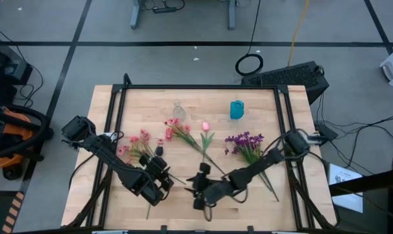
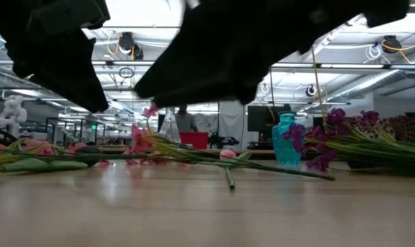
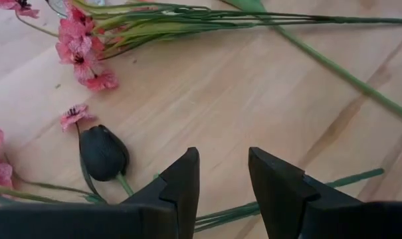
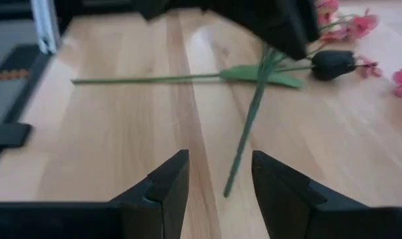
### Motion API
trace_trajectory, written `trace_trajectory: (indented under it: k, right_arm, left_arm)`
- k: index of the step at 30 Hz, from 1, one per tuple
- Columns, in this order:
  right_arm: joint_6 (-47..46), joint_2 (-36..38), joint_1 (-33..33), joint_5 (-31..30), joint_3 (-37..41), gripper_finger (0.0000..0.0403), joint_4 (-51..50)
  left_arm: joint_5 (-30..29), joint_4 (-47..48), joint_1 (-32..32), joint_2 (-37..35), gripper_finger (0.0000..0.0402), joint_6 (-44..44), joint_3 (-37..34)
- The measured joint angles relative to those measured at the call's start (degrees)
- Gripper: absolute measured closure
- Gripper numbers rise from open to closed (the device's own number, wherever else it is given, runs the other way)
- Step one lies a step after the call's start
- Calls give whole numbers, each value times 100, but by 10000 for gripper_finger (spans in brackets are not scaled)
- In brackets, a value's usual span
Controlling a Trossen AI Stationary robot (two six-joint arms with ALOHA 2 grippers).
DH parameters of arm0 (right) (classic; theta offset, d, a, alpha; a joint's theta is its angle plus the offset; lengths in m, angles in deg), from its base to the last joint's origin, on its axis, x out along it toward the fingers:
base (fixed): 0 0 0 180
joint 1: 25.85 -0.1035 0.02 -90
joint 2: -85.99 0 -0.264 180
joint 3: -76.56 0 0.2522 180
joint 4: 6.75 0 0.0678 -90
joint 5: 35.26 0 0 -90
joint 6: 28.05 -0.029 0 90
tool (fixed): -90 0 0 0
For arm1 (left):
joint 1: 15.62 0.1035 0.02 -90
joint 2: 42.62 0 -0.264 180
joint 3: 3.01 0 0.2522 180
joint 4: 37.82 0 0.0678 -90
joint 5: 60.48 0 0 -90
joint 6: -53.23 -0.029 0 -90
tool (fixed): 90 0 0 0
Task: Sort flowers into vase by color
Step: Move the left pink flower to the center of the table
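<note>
Flowers lie flat on the wooden table. Pink sprays (image 1: 136,142) rest toward the left. Another pink spray (image 1: 177,127) and a pink tulip bud (image 1: 205,125) lie mid-table, and a purple spray (image 1: 245,140) lies on the right. A dark tulip bud (image 3: 104,153) rests beside the pink blossoms (image 3: 81,50). My left gripper (image 3: 224,156) hovers open near the table's near edge (image 1: 162,182), over green stems (image 3: 227,212). My right gripper (image 4: 220,159) is open close beside it (image 1: 197,186), facing a loose green stem (image 4: 248,129). Neither touches anything.
A clear glass vase (image 1: 178,109) and a teal vase (image 1: 237,109) stand upright toward the far edge. A black frame (image 1: 118,117) borders the tabletop. Bare wood (image 1: 202,104) shows between the vases. My left arm (image 4: 280,20) crosses the right wrist view.
</note>
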Motion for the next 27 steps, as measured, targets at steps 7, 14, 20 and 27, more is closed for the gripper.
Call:
trace_trajectory:
  k: [7, 14, 20, 27]
  right_arm:
    - [51, -835, 202, -13, -863, 248, -457]
    - [-139, -1146, 404, 83, -1039, 248, -467]
    - [-187, -1152, 449, -8, -1039, 291, -486]
    - [-612, -1152, 447, 146, -1039, 391, -600]
  left_arm:
    - [-47, 72, 0, 0, 265, -25, -2]
    - [-48, 142, 0, 0, 265, -17, -2]
    - [-93, 142, 0, 0, 265, -17, -2]
    - [-153, 96, 0, 0, 265, -2, -2]
